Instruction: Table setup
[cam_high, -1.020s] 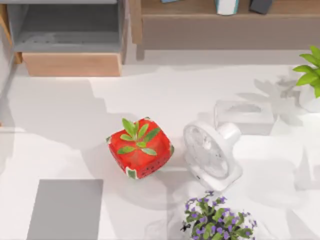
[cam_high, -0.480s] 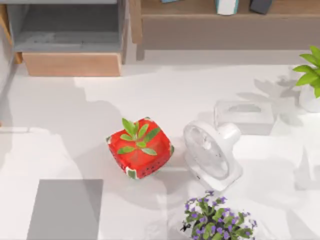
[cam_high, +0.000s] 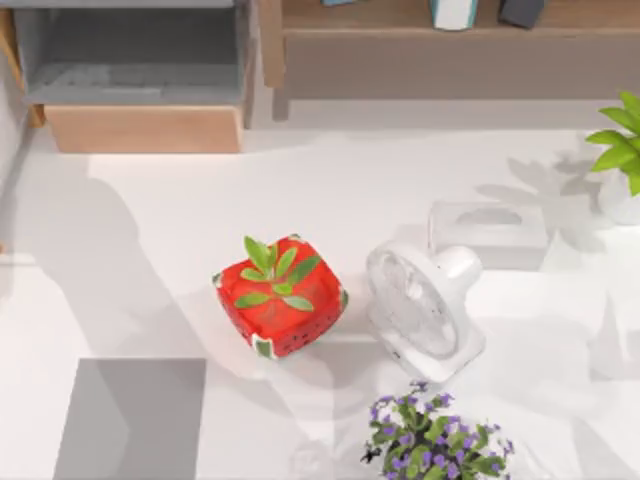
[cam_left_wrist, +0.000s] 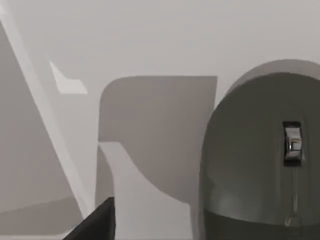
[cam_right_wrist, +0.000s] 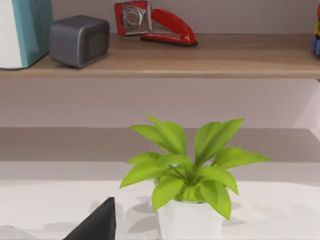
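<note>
A grey computer mouse (cam_left_wrist: 260, 160) with a metal scroll wheel sits very close to the camera in the left wrist view. Past it lies a grey rectangular mat (cam_left_wrist: 160, 125) on the white table. A dark part of my left gripper (cam_left_wrist: 97, 222) shows beside the mouse; I cannot tell whether it holds the mouse. In the top view the same grey mat (cam_high: 135, 415) lies at the front left of the table. A dark part of my right gripper (cam_right_wrist: 97, 220) hangs before a green plant in a white pot (cam_right_wrist: 187, 185).
A red watermelon-patterned planter (cam_high: 280, 295) stands mid-table, with a white fan (cam_high: 425, 305) to its right and a tissue box (cam_high: 488, 232) behind. Purple flowers (cam_high: 435, 440) sit at the front, a green plant (cam_high: 622, 150) far right, an open wooden drawer unit (cam_high: 140, 90) back left.
A broad shadow on the left side of the table has slid toward the left and front, now reaching the grey mat. Nothing on the table has moved.
</note>
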